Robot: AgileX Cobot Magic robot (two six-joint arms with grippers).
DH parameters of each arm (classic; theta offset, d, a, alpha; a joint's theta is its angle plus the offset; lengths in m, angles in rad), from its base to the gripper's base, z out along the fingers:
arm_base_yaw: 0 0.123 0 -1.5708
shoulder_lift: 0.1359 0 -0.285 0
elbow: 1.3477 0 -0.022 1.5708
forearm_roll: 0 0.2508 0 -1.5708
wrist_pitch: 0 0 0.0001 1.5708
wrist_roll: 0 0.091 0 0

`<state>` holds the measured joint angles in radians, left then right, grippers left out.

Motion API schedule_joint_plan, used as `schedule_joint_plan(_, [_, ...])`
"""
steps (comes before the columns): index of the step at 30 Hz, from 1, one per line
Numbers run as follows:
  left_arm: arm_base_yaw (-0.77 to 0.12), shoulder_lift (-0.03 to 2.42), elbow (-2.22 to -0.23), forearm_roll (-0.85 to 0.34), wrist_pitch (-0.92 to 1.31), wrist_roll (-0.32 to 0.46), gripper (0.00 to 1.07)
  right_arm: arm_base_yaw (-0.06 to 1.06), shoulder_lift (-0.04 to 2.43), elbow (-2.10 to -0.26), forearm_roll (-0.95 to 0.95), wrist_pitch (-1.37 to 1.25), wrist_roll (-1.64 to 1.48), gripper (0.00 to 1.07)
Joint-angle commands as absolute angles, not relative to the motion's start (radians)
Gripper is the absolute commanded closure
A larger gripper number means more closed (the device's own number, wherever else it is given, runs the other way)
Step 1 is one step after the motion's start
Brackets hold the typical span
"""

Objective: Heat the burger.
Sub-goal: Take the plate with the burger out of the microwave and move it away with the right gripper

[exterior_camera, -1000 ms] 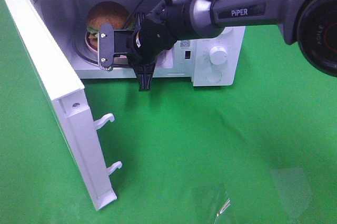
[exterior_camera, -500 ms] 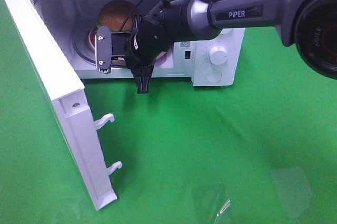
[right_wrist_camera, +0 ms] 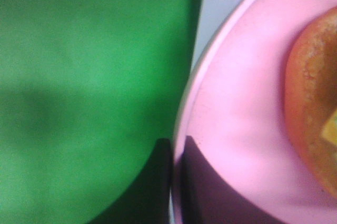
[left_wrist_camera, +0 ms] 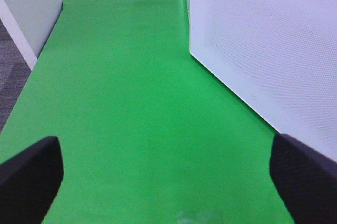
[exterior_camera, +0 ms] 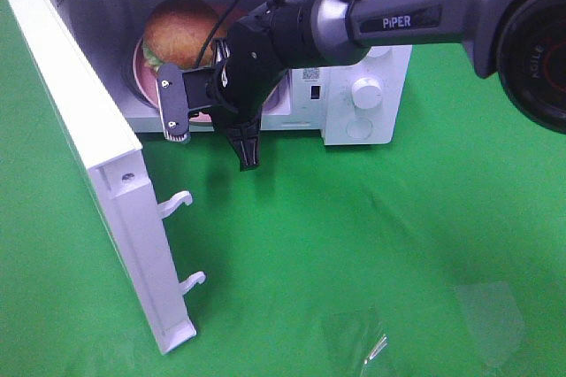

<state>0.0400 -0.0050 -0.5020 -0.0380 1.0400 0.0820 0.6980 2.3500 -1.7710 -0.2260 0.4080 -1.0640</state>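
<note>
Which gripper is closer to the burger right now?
Right. The right gripper is at the microwave opening beside the burger, shut on the pink bowl's rim; the left gripper hangs outside the microwave door.

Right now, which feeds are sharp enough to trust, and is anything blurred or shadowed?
Exterior high: sharp, evenly lit, burger clear inside the microwave. Right wrist: too close, pink bowl rim and bun soft, dark shadow at the edge. Left wrist: clear, only the near fingertips blurred.
</note>
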Motion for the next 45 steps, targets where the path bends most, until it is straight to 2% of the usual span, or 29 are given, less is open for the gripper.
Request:
schedule_joint_plan(1, [0.044,-0.023,-0.499,-0.044,1.037,0.087,0.07,0.7,2.335,-1.77,-0.216,0.434,-1.098,1.07])
schedule_joint_plan(10, [0.044,-0.023,-0.499,-0.044,1.037,0.087,0.07,0.7,2.297,-1.767,-0.216,0.421,-1.136,1.07])
schedule_joint_plan(23, [0.044,-0.023,-0.499,-0.044,1.037,0.087,0.07,0.7,2.192,-1.536,-0.22,0.197,-1.199,1.07])
schedule_joint_plan(41, [0.044,-0.023,-0.499,-0.044,1.037,0.087,0.07,0.697,2.076,-1.391,-0.215,0.128,-1.247,1.07])
schedule_joint_plan(45, [0.044,-0.023,-0.499,-0.044,1.037,0.087,0.07,0.697,2.035,-1.341,-0.151,0.132,-1.311,1.07])
